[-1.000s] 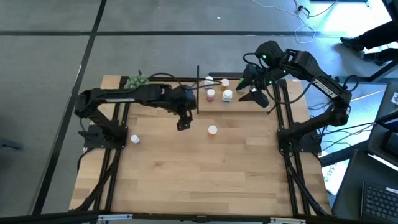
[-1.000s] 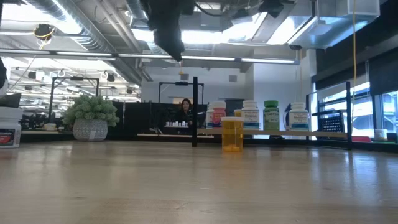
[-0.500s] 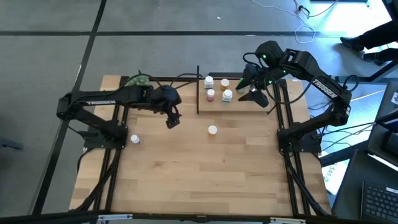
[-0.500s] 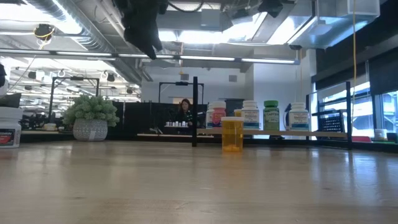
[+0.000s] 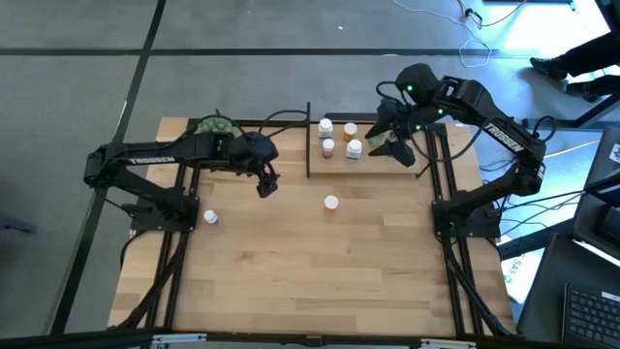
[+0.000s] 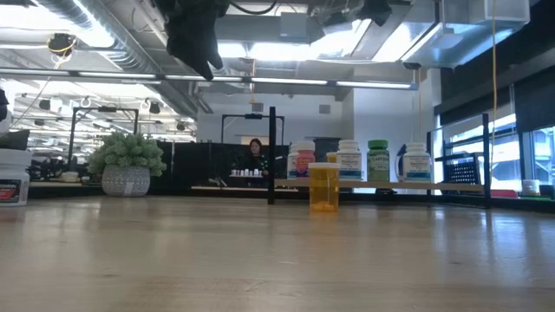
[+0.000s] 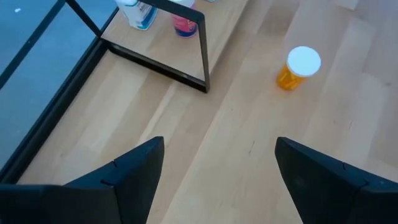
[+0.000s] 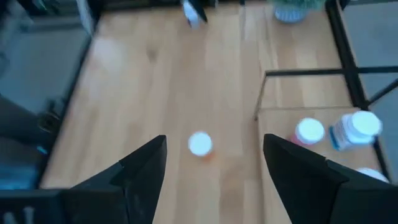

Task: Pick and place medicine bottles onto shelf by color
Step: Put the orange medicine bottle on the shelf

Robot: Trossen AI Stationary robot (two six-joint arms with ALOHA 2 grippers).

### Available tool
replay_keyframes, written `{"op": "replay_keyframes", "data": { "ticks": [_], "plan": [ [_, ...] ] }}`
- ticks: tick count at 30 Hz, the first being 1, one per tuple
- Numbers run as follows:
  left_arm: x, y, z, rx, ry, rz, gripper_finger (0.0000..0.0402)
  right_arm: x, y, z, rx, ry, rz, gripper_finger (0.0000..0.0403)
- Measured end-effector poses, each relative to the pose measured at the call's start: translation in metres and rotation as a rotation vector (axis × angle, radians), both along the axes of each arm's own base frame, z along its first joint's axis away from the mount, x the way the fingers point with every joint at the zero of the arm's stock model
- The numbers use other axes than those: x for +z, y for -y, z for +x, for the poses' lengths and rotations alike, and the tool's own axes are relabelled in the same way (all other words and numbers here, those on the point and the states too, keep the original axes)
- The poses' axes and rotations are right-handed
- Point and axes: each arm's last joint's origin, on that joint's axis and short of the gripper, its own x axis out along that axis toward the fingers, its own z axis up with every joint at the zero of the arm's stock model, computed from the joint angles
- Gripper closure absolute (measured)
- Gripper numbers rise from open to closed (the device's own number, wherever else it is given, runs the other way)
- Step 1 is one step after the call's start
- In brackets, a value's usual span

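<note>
The left claw [image 5: 263, 187], wide open and empty, has drawn back from the shelf [image 5: 407, 161], leaving the orange bottle [image 5: 331, 203] on the counter [image 5: 310, 271] unpicked.

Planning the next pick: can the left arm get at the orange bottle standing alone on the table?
Probably yes. The left gripper hangs open above bare wood, and the orange bottle stands alone outside the shelf, nothing between them.

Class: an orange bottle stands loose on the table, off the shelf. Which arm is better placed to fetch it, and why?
Probably the left. Its open, empty hand hangs over bare table beside the orange bottle; the right hand is over the shelf.
</note>
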Motion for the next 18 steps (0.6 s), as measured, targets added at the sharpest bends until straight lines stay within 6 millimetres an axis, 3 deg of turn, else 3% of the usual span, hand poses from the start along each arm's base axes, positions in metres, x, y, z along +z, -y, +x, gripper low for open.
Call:
{"op": "replay_keyframes", "data": {
  "ticks": [7,18],
  "plan": [
    [0.0,0.0,-0.001,0.011,-0.009,0.012,0.0099,-0.036,-0.021,0.025,0.142,-0.089,-0.191,0.0134],
    [-0.001,-0.001,-0.001,0.027,-0.021,0.032,0.0099,-0.128,-0.041,0.061,0.25,-0.029,-0.259,0.0134]
  ]
}}
